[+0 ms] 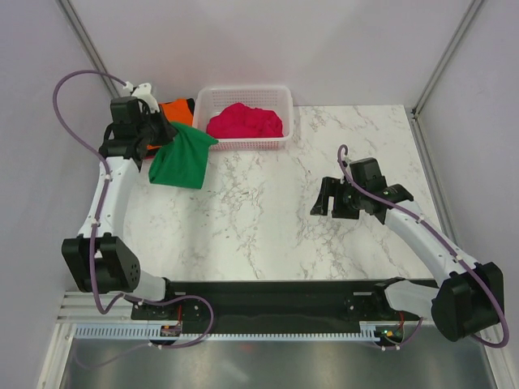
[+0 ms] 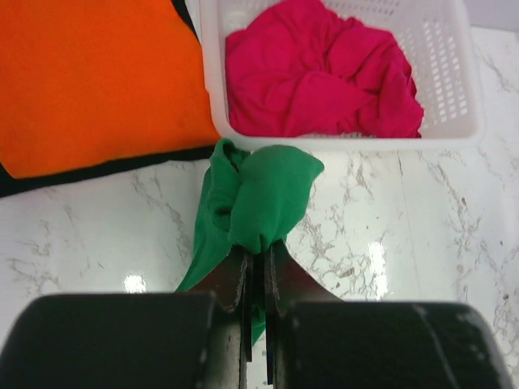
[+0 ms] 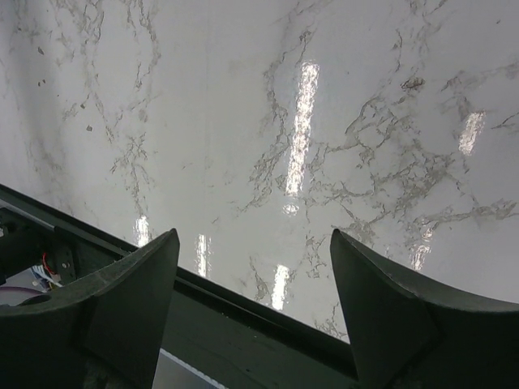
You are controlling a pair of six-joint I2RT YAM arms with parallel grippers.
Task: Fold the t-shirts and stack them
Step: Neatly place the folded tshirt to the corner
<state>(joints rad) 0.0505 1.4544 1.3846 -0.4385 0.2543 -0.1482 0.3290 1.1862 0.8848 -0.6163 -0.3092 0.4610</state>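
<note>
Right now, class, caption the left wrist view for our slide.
Left pincer shut on green t-shirt near basket holding pink t-shirt; orange t-shirt at left.

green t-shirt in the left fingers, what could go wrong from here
The left fingers pinch only a small bunch of the green t-shirt, so it may slip free. It hangs close by the basket wall and might snag or drag it. The right fingers are open and far off, so it could land crumpled.

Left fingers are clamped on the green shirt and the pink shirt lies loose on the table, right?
No. The pink shirt sits inside the white basket, not on the table; the left wrist view shows it. The left fingers are clamped on the green shirt.
</note>
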